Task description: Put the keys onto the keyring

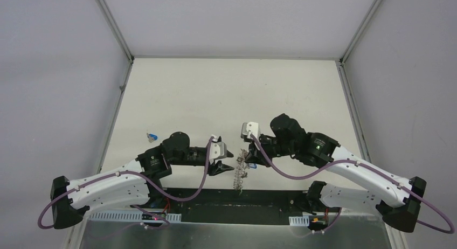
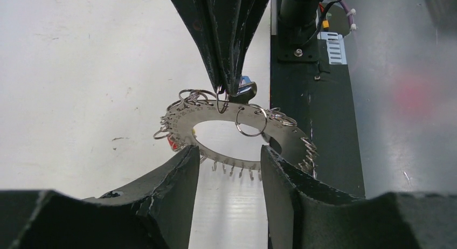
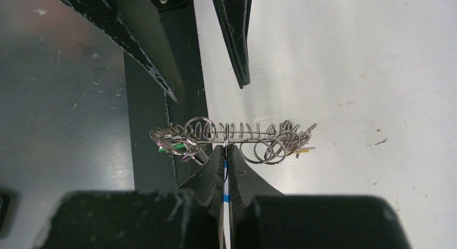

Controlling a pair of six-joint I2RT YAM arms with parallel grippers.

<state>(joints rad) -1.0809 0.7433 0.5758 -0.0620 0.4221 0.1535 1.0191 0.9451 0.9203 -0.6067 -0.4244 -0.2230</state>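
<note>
The keyring [image 2: 188,122] is a flat silvery ring edged with small wire loops, and it hangs tilted between the two grippers. My right gripper [image 3: 226,148] is shut on a wire loop at the ring's edge, with a blue piece [image 3: 226,198] hanging behind its fingers. My left gripper [image 2: 229,152] is open, its fingers [image 2: 178,173] either side of the ring's near edge and apart from it. Green [image 3: 172,147], yellow [image 3: 303,150] and red [image 2: 173,144] keys hang on the ring. In the top view the keyring [image 1: 240,176] hangs below the right gripper [image 1: 249,161], beside the left gripper [image 1: 229,165].
One blue key [image 1: 153,136] lies loose on the white table, left of the left arm. A black strip [image 1: 237,198] and a grey metal ledge [image 1: 232,235] run along the near edge under the ring. Frame posts [image 1: 116,28] stand at the far corners.
</note>
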